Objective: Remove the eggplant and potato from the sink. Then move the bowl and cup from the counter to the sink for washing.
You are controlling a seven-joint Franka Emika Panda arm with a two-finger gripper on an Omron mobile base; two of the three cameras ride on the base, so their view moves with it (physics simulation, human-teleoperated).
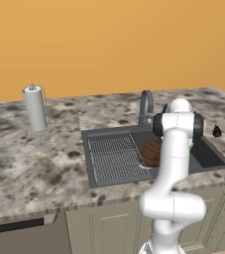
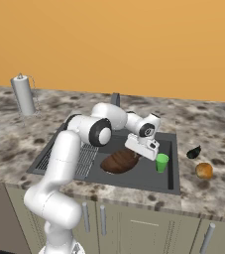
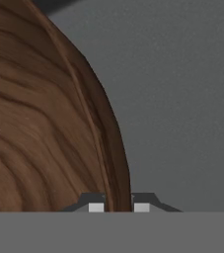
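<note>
1. Stood in a simulated kitchen before a plain orange wall [image 1: 109, 44], flat and unbroken behind the worktop.
2. Ran the whole width: the counter [image 1: 29, 158], speckled grey, brown and white, over beige cabinets [image 2: 148, 228] with grey bar handles.
3. Sat sunk into that counter: the sink [image 1: 104, 176], a dark grey rectangular basin, ribbed grid on its left part, curved grey faucet [image 1: 146, 101] at the back rim.
4. Rested tilted inside the basin beside the grid: the bowl [image 2: 118, 162], dark brown wood with streaky grain.
5. Stood upright on the basin floor just right of the bowl: the green cup [image 2: 161, 162].
6. Lay on the counter right of the sink, near each other but apart: the eggplant [image 2: 194, 152], nearly black, and the potato [image 2: 203, 170], orange-tan, closer to the front edge.
7. Stood well left of the sink toward the wall: a paper towel roll [image 1: 35, 108] on a wire holder.
8. Reached low over the basin: the gripper [image 3: 118, 206], fingertips [image 3: 96, 207] set narrowly on either side of the bowl's rim, wood between them, seemingly pinching it.
</note>
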